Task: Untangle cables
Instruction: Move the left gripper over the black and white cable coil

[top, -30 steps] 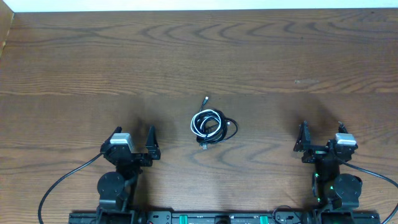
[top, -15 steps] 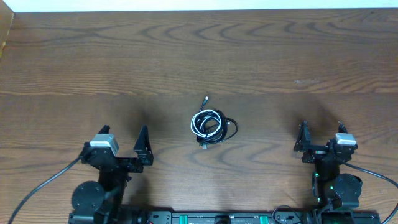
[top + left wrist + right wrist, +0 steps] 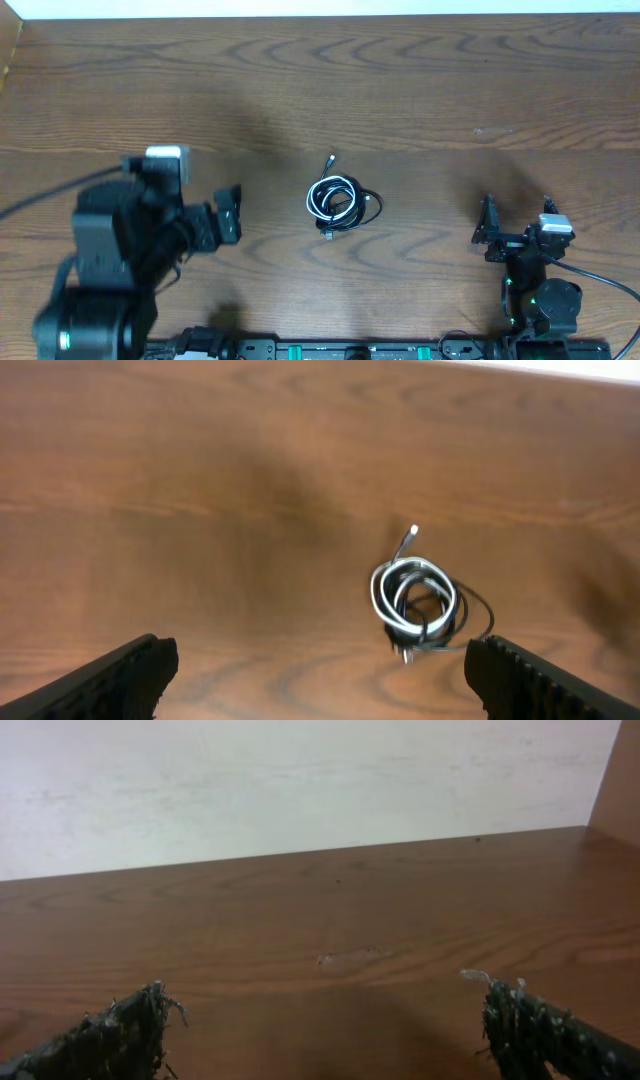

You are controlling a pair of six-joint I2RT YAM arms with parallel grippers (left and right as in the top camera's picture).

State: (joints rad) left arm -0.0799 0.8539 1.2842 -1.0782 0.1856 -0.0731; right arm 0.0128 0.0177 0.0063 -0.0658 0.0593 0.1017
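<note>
The cables point(image 3: 340, 202) lie in one small coiled bundle at the table's middle. The white cable point(image 3: 322, 196) loops through the black cable point(image 3: 366, 210), and one white end with its plug point(image 3: 332, 159) sticks out toward the back. My left gripper point(image 3: 185, 182) is raised above the table, left of the bundle, open and empty. In the left wrist view the bundle point(image 3: 415, 598) sits ahead, close to the right finger point(image 3: 540, 680), with my left gripper point(image 3: 320, 670) wide apart. My right gripper point(image 3: 517, 205) rests open at the front right, far from the cables; between its jaws point(image 3: 325, 1020) is only bare wood.
The wooden table point(image 3: 420, 90) ends at a white wall point(image 3: 300, 780) at the back. A wooden side panel point(image 3: 615, 770) stands at the right. The arm bases and a black rail point(image 3: 330, 350) line the front edge.
My left arm has risen from its rest place and swung up and to the left, its jaws still open. The right arm and the cables have not moved.
</note>
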